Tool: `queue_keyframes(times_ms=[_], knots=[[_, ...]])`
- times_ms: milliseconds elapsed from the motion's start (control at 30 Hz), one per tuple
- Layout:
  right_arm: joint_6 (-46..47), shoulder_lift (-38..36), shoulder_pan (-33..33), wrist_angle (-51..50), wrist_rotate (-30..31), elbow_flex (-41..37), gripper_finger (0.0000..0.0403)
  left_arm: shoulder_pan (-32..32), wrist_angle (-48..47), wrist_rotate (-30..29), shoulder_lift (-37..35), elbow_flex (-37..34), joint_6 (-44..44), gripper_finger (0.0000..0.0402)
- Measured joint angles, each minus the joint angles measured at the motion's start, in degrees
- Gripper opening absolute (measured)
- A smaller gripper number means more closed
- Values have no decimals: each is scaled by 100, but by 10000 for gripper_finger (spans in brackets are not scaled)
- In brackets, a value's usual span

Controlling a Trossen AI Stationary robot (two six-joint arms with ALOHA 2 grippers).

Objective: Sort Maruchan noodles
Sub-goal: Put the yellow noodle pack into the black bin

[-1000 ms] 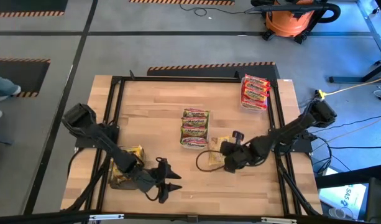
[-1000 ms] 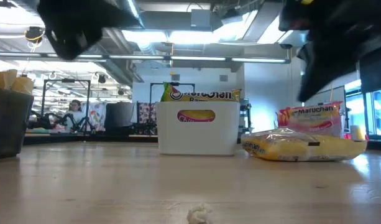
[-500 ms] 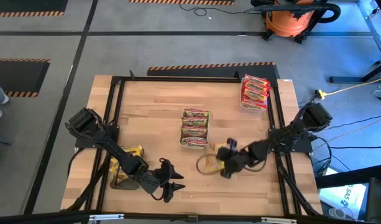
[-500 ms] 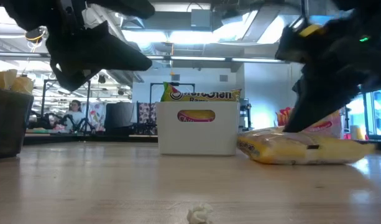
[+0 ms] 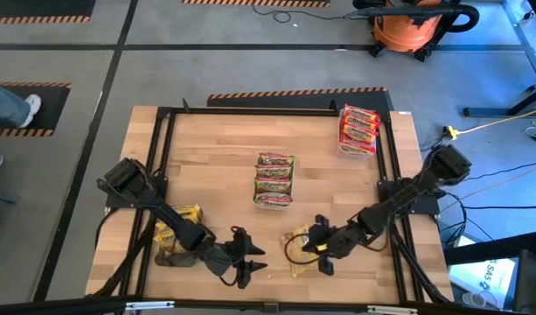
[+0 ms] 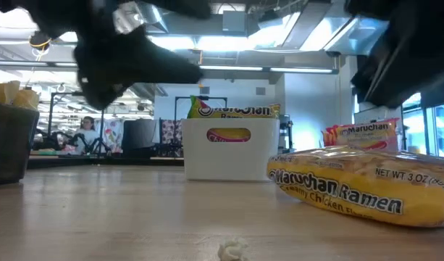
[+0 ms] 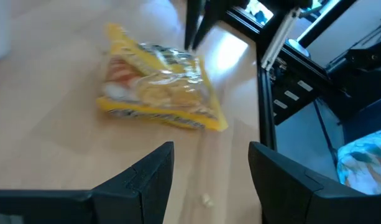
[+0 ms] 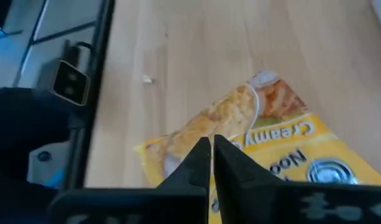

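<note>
A loose yellow Maruchan packet (image 5: pixel 298 251) lies flat on the wood near the table's near edge, large in the low view (image 6: pixel 352 192). My right gripper (image 5: pixel 321 255) is shut above its right end. My left gripper (image 5: pixel 248 262) hovers open just left of it, facing the packet (image 7: pixel 159 93) in the left wrist view, touching nothing. More yellow packets (image 5: pixel 178 229) sit in a dark tray at near left. Green packets (image 5: pixel 274 179) fill a white tray at the centre. Red packets (image 5: pixel 358 129) lie in a clear tray at far right. My right gripper is shut empty above the yellow packet, slanting down from the table's right side. The packet lies on the table, not lifted.
The white tray (image 6: pixel 229 148) stands mid-table behind the packet. The dark tray (image 6: pixel 8 141) is at left. A small crumb (image 6: pixel 232 250) lies on the near wood. Black frame rails (image 5: pixel 154 175) run along the table's sides. A person's shoe (image 5: pixel 14 107) shows on the floor at far left.
My right gripper has moved toward the table's near edge and a little left, and the yellow packet has slid from beside the white tray to the near edge, turning as it went. My left gripper has shifted slightly right, toward the packet, staying open.
</note>
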Motion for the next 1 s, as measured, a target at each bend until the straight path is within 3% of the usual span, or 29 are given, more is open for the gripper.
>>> queue_keyframes(times_ms=[133,233,400,567,733,867,1000], knots=[[597,-495,27,-937,56,0,6,50,-15,77,568,686,484,201],[908,-773,79,-1568,188,-3,34,140,-63,117,970,1277,896,201],[1350,-889,137,-2180,218,-7,124,295,-621,135,1548,2172,1129,201],[1703,-896,160,-1944,573,-385,231,418,-666,378,2018,2709,1359,201],[2246,-898,159,4,558,-1399,294,510,-682,449,2305,2785,1324,201],[2741,-900,159,1775,710,-2223,306,545,-664,469,2438,2785,1314,201],[3002,-747,159,2381,704,-2460,307,546,-720,472,2491,2785,1309,201]])
